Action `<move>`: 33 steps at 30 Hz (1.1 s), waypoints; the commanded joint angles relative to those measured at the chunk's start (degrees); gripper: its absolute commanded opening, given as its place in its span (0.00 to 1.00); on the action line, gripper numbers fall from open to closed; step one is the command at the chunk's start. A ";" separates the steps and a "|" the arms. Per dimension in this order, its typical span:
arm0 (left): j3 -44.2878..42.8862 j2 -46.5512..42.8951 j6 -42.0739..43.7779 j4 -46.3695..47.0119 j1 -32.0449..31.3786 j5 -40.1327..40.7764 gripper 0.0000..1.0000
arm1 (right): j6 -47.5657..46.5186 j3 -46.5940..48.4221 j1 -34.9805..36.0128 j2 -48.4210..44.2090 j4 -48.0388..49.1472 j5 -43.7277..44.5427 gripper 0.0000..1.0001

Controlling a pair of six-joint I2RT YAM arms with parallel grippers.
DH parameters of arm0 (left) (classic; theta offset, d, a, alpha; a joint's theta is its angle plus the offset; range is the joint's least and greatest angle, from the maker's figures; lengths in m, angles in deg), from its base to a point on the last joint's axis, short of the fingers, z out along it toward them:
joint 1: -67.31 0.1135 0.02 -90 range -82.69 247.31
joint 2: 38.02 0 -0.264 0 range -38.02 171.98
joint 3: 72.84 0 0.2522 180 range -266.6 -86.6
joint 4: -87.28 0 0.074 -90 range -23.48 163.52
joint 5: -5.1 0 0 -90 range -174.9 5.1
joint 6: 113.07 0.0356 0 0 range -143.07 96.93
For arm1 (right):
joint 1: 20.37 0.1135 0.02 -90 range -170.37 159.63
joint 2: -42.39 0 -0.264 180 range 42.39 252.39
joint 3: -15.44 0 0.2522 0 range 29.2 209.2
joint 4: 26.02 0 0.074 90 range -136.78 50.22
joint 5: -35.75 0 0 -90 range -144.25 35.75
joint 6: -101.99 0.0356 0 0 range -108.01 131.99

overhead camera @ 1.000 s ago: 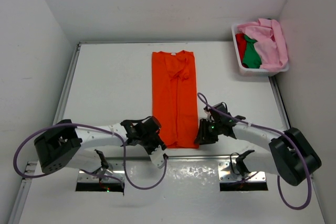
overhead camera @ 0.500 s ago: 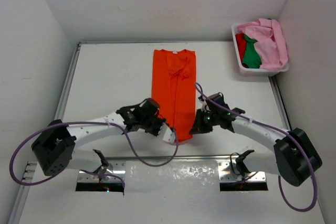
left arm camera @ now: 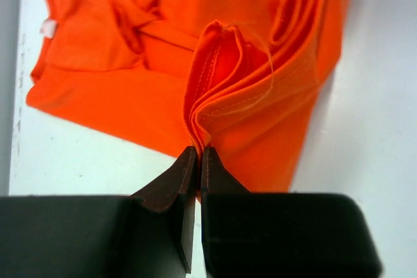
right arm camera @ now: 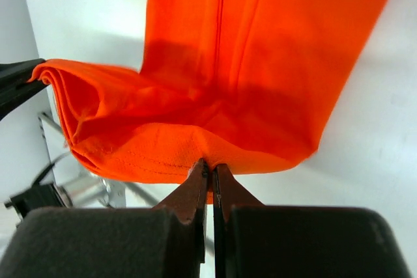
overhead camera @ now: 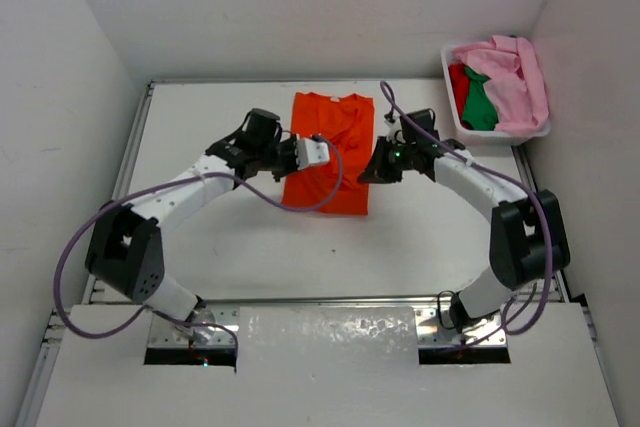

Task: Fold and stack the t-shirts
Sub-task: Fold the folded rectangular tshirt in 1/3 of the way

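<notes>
On the left, the left arm reaches from the near edge across the white desk point(overhead camera: 220, 237) toward its far middle. There the left pincer point(left arm camera: 199, 152) is closed tight on the orange t-shirt point(overhead camera: 332, 137). In the left wrist view its two dark fingers meet with only fabric between them, pinching a bunched corner where several stitched layers of hem fan out just above the tips. The shirt lies in the middle of the desk's far half, with its collar toward the far wall. Its lower part is raised and doubled over the flat part beneath, so a loose fold hangs between the two arms. A crumpled sleeve and a small white tag at the neck show at the upper left of the left wrist view. To the right of the shirt, the right pincer point(right arm camera: 210, 165) is likewise clamped shut on the orange hem. Its fingertips press together on the stitched edge, and the rest of the cloth hangs down toward the desk beyond. Well apart from all this, in the far right corner, a white basket point(overhead camera: 500, 136) holds the pink t-shirt point(overhead camera: 518, 82). This shirt is heaped over the basket's right side, with the green t-shirt point(overhead camera: 480, 105) and the red t-shirt point(overhead camera: 458, 77) beside it.
</notes>
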 commanded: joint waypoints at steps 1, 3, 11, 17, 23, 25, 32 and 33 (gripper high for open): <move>-5.72 4.05 -3.62 3.32 1.65 -0.98 0.00 | -2.42 7.20 -2.02 5.39 -1.34 -2.23 0.00; -8.70 7.73 -3.70 3.15 2.18 0.16 0.00 | -2.07 9.58 -2.72 8.29 -0.99 -2.50 0.00; -15.30 16.71 -5.11 3.33 6.05 1.84 0.00 | 0.48 15.39 -5.45 16.82 2.00 -2.59 0.00; -16.45 20.58 -4.75 4.98 6.32 3.06 0.00 | 1.71 16.27 -6.86 19.46 2.79 -0.57 0.00; -17.68 23.84 -5.99 7.19 6.32 3.95 0.00 | 2.33 18.73 -7.12 23.51 3.41 -0.65 0.00; -17.85 24.54 -6.34 8.33 6.32 4.30 0.00 | 2.59 19.08 -7.38 24.30 3.76 -0.22 0.00; -17.94 26.56 -7.48 11.50 6.58 6.14 0.00 | 2.94 20.49 -7.91 27.54 4.20 0.40 0.00; -17.77 26.82 -7.48 11.85 6.67 6.32 0.00 | 2.77 20.49 -8.00 27.81 3.85 0.66 0.00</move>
